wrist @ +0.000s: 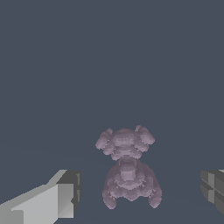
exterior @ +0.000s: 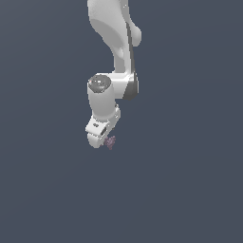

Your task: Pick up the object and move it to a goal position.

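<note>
The white Panda arm [exterior: 116, 52] reaches down over a plain dark slate-grey worktop [exterior: 190, 190], and its end effector [exterior: 105, 140] sits low, right at the object [exterior: 110, 142], a small bumpy purple-mauve lump. In the wrist view the object [wrist: 127, 168] reads as a tiny teddy-bear shape, with a lobed head and a rounded body with stubby limbs. It lies between the two fingers [wrist: 61, 197], which stand wide apart with clear gaps of bare surface on either side of it, so the end effector is open and touches nothing.

As a judgement, the approach and alignment look largely done: the object is centred between the jaws. Closing on it, lifting it and carrying it to the goal all remain. No goal marker shows in either view, so its place cannot be told
</note>
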Available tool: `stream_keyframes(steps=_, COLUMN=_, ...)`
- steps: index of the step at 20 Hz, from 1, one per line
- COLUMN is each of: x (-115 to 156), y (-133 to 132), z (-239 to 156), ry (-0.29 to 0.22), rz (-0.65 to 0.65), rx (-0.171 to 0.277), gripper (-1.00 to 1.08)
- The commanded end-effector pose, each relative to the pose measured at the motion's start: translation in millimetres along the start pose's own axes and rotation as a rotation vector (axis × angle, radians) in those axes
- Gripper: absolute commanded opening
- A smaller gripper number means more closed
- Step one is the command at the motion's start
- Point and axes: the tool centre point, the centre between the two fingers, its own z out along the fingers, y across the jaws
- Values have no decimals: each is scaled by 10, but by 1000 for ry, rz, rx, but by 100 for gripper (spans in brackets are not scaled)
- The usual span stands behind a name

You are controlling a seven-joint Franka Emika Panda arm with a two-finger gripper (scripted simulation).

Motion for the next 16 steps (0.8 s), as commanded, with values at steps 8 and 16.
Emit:
stream_keyframes(steps=8, x=-108, y=-5, z=96, ry=-2, rz=-119, rx=6, gripper=100)
stream_keyframes(steps=16, x=-122, y=-6, z=121, ry=-3, rz=-130, rx=7, gripper=100)
